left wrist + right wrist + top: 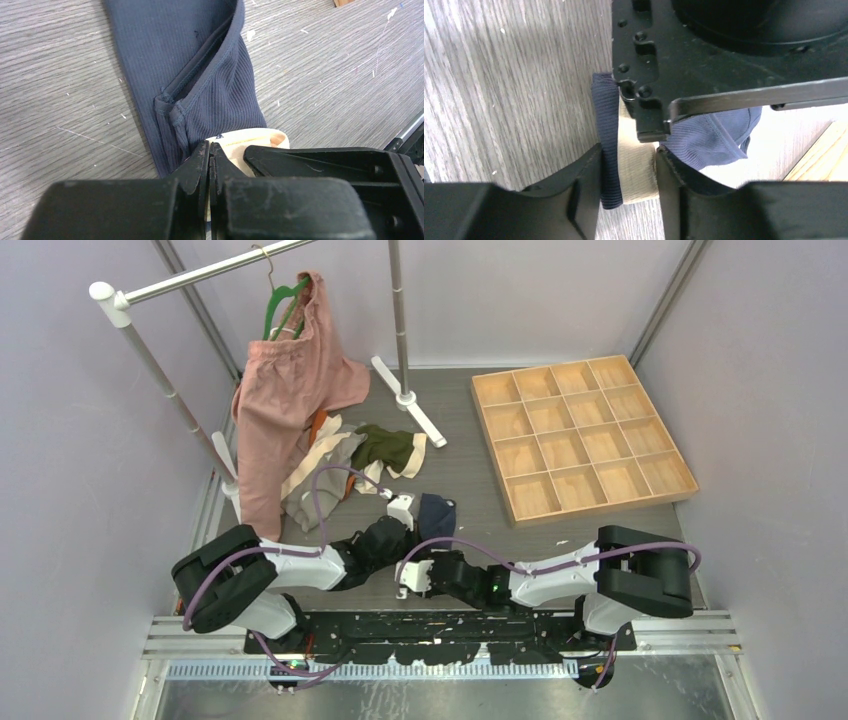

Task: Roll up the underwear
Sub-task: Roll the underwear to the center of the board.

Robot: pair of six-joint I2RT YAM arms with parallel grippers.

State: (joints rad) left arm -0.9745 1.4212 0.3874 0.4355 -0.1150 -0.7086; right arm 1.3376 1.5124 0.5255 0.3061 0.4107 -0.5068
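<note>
Waistband end of navy underwear [436, 512] taken from both sides, just off the near-left corner of the wooden tray [489, 445], down on the table [60, 100]. Fully shut: left gripper [210, 146], tips at the cream waistband [636, 175], apparently nipping its edge. Roughly half closed: right gripper [629, 165], fingers pressed against either face of the folded band, navy layer on one side, cream on the other. Rest of the garment folded into a narrow strip, lying flat beyond the band.

Judged to be the very start of the roll: grip secured, little or none of the strip wound as far as can be seen. Next, probably: turn the gripped band over onto the navy strip and wind along it, with both ends level and tension even. Risk of slipping or skewing with such soft cloth.
</note>
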